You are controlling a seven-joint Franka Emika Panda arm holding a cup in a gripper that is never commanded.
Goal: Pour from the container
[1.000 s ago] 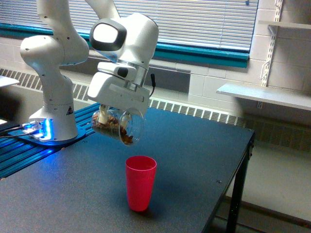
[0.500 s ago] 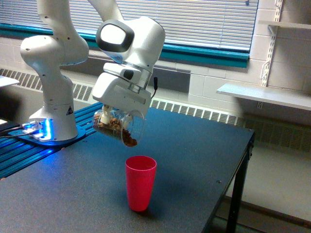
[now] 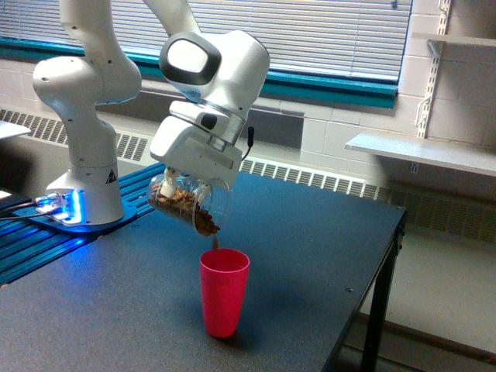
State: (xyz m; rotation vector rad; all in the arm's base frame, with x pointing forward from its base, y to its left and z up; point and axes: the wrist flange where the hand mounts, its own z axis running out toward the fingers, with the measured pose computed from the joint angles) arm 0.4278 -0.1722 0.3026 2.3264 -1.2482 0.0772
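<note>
The end effector (image 3: 177,186) is clenched around the container (image 3: 187,204), a clear cup with brown nuts inside. The container hangs just under the end effector, up in the air over the desk (image 3: 310,256). It is tipped far over, with its open mouth pointing down. Nuts sit at the mouth. The red cup (image 3: 224,291) stands upright on the desk, below the container's mouth.

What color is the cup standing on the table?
The cup is red, a pinkish red, plain with no pattern. The exterior view shows it.
</note>
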